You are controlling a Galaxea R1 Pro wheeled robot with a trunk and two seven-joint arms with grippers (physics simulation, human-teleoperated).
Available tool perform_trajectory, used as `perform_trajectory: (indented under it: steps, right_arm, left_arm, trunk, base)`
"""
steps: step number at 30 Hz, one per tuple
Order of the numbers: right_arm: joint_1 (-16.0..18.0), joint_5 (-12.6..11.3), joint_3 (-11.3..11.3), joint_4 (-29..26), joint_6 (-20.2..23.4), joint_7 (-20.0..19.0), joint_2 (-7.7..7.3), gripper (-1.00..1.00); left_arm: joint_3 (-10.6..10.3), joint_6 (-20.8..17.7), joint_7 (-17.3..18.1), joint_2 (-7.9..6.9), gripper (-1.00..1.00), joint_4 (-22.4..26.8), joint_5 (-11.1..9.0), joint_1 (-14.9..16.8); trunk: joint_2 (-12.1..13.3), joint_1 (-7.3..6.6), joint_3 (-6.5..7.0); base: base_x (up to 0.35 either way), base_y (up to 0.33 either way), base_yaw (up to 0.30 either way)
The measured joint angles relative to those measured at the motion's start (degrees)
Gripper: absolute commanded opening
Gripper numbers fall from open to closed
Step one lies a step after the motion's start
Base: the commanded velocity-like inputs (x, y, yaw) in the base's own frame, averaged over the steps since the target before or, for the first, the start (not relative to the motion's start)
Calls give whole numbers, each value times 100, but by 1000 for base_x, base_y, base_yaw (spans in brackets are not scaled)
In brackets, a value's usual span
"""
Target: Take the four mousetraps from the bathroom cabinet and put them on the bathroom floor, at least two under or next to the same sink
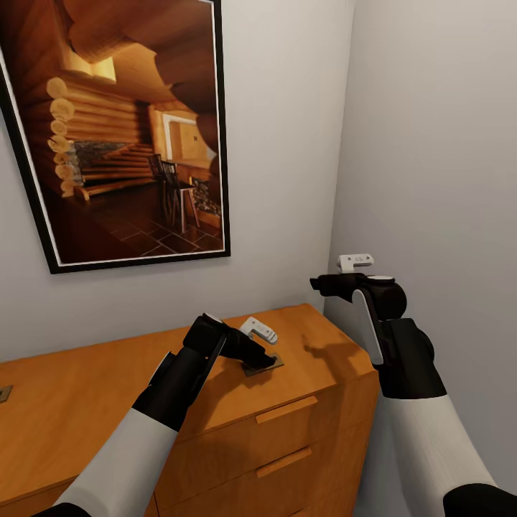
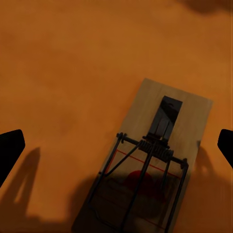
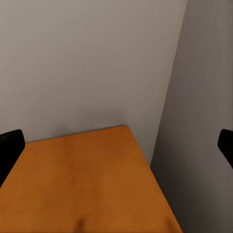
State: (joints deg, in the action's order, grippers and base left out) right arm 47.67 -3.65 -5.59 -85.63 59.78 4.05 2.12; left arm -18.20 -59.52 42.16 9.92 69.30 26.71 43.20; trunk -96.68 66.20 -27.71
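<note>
On the orange wooden dresser (image 1: 86,402), a flat tan wooden mousetrap (image 2: 155,160) is lying directly beneath the left gripper (image 1: 260,355), long axis running toward one o'clock in the wrist view. Its jaws are standing wide apart, touching nothing. The right gripper (image 1: 327,283), farther off, is hovering open-fingered and empty.

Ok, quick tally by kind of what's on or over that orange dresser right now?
Mousetraps: 2, one under the left gripper, one at the dresser's far left edge
Grippers: 2, counting the right gripper
Framed pictures: 1
Total: 5
</note>
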Motion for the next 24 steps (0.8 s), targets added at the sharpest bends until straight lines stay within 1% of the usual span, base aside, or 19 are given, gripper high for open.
perform_trajectory:
  steps: [24]
  right_arm:
    - [0,8,1,-2,0,0,-1,100]
  left_arm:
    - [7,0,79,0,100,-43,-9,0]
  trunk:
    - [0,0,0]
  base:
    - [0,0,0]
